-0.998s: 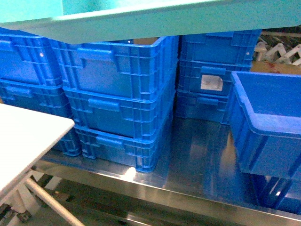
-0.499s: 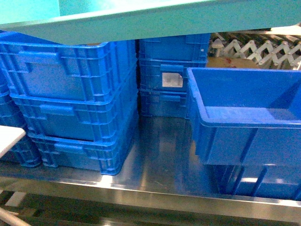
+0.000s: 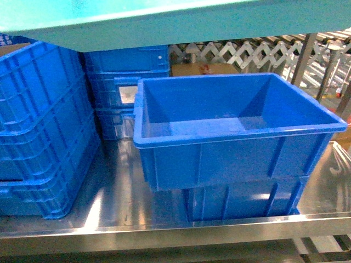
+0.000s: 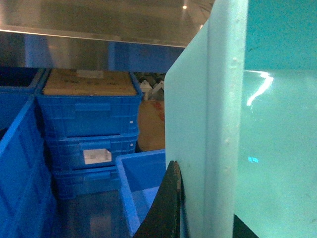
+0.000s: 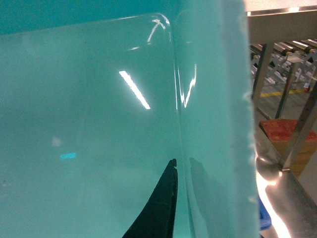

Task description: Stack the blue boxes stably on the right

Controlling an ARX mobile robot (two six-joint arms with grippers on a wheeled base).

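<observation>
- Head view: turquoise bin (image 3: 164,24) up high, its underside filling the twelve o'clock band of the frame. Below it, at four o'clock, royal-blue crate (image 3: 230,129) open and empty, perched on another blue crate (image 3: 241,200) on the steel bench (image 3: 120,208). More ribbed crates (image 3: 38,131) stacked at nine o'clock, a labelled stack (image 3: 123,90) behind at eleven. No grippers visible here.
- Left wrist view: bin wall (image 4: 257,124) looming at three o'clock, one dark finger (image 4: 166,208) of the left gripper against its outer face at six o'clock; looks like a clamp on the rim, the other finger's tip showing on the far side at five o'clock. Crate corner peeking at seven o'clock.
- Right wrist view: bin's pale inside filling the frame, dark finger (image 5: 158,208) of the right gripper pressed to the wall at six o'clock; likely clamped too, far side unseen.
- Progress call: lifted and carried over, not yet seated. Left to do: centre above the crate, lower in squarely, release.
</observation>
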